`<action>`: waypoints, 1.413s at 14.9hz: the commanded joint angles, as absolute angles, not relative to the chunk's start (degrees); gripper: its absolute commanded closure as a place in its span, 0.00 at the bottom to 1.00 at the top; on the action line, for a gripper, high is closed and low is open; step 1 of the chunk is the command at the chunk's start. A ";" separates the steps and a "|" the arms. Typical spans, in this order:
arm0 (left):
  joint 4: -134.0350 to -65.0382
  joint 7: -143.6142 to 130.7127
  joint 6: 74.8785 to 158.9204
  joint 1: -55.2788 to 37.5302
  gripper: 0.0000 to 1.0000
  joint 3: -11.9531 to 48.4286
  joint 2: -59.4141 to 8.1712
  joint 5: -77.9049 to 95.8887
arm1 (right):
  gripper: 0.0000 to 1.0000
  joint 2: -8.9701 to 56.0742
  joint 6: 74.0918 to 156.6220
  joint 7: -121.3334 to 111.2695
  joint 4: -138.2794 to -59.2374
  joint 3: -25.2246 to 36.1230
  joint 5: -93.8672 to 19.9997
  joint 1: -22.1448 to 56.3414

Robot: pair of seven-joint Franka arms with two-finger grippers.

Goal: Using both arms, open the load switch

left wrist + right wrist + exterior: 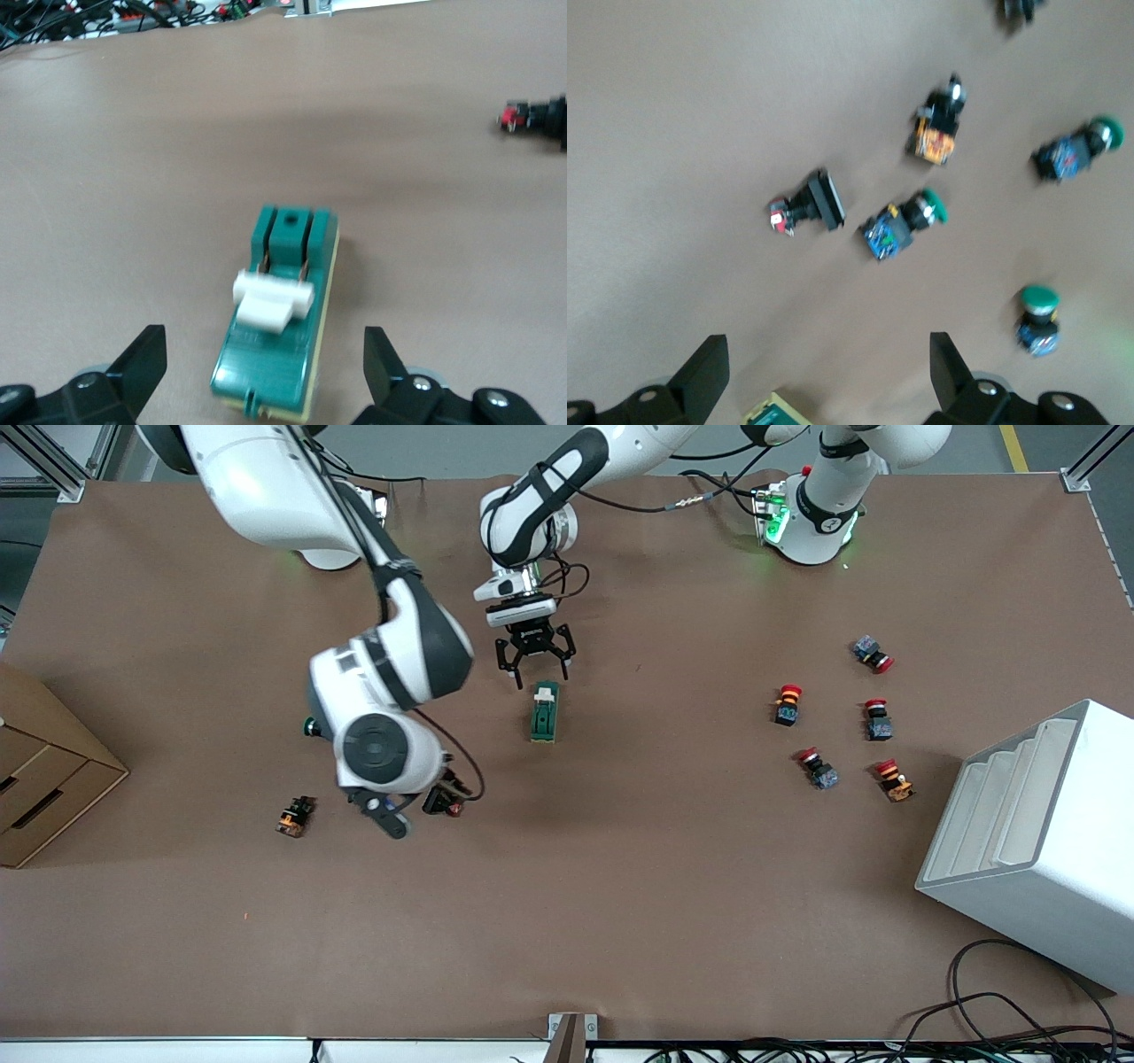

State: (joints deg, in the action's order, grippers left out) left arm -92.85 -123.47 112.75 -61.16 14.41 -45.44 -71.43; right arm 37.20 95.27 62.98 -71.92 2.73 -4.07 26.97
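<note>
The brown table (620, 886) carries everything; at the left arm's end of it stands a white slotted rack (1045, 841), and at the right arm's end a cardboard box (44, 779); the right arm (390, 682) reaches in from its base and bends low over the middle of the table, and the left arm (532, 514) reaches in from its base toward the centre. The left gripper (534, 664) hangs over the table just beside the end of the load switch (544, 712) that lies farther from the front camera, with its fingers (142, 363) spread apart and holding nothing; the right gripper (824, 376) is over a group of push buttons, its fingers also spread and empty. The load switch lies flat near the table's centre, a dark-green block with its white lever (273, 299) across the top; red push buttons (833, 717) lie scattered near the rack; green push buttons (983, 204) lie under the right arm.
</note>
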 commanded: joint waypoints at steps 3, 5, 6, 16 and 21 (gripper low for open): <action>-88.07 -106.74 113.55 -55.73 0.01 14.59 -36.67 -55.58 | 0.00 30.51 91.07 45.39 -73.92 1.49 -2.99 19.18; -87.37 -98.56 113.55 -52.75 0.01 14.59 -32.37 -48.55 | 0.00 28.22 89.39 38.27 -73.92 1.49 -2.99 15.84; -87.19 -95.05 113.55 -51.43 0.01 14.59 -30.08 -44.86 | 0.00 27.17 88.86 36.06 -73.92 1.49 -3.08 14.08; -86.05 -57.69 103.12 -28.94 0.00 14.15 -11.53 -16.02 | 0.00 19.78 84.02 1.79 -73.65 1.58 0.97 4.06; -85.26 -37.58 95.99 -14.71 0.00 14.15 -6.77 -8.53 | 0.00 18.54 80.52 -0.26 -71.38 1.67 1.14 0.27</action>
